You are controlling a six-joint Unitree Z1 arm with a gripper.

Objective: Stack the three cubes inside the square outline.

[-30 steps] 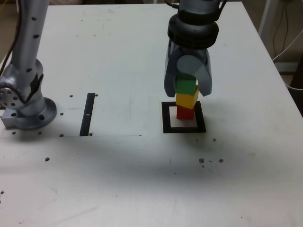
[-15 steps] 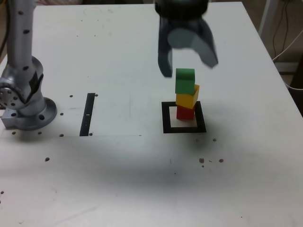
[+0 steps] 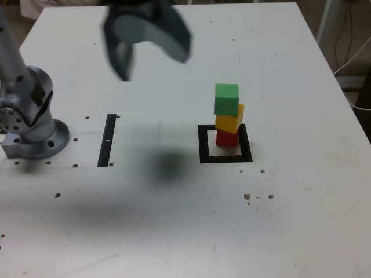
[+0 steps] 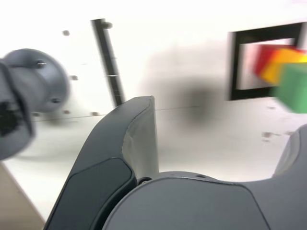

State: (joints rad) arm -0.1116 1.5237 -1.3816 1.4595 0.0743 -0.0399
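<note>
White table (image 3: 174, 231), black strip (image 3: 107, 140) beside arm base (image 3: 35, 130), stacked cubes (image 3: 228, 116) unobstructed, hand (image 3: 148, 49) wide, empty.

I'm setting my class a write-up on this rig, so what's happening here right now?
A stacking job looks finished. The red cube sits inside the square outline, the yellow cube on it, the green cube on top, each a bit offset. The gripper hangs open and empty, up and toward the exterior view's left of the tower.
</note>
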